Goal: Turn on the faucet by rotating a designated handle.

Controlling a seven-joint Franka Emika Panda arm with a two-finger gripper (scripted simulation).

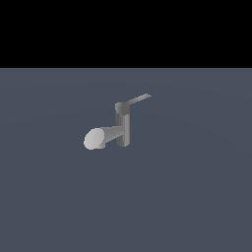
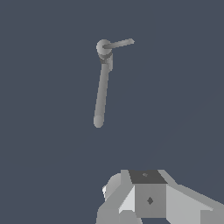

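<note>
So, working across the exterior view from its left: the faucet (image 1: 120, 125) stands alone on the flat grey floor (image 1: 197, 197). Its spout (image 1: 98, 138) sticks out from low on the post toward the view's left, round end facing the camera. The post is upright, with a short cap on top. The handle (image 1: 138, 99) projects from that cap toward the view's right, rising slightly, so its long axis runs roughly opposite the spout. No arm shows in this view at all.

Wrist view: faucet (image 2: 103, 83) seen from above, handle (image 2: 119, 43) a thin bar out from the cap, spout (image 2: 100, 94) a long rod running off at a steep angle to the handle. The gripper body (image 2: 148, 199) is well apart from the faucet, nothing touching.

Key relation: the handle's free tip is the far end from the cap, and my guess is the approach must reach that tip to push it sideways around the post.

Fingers are cut off by the frame edge, so I cannot tell whether they're spread or closed. Handle thickness is hard to judge.
</note>
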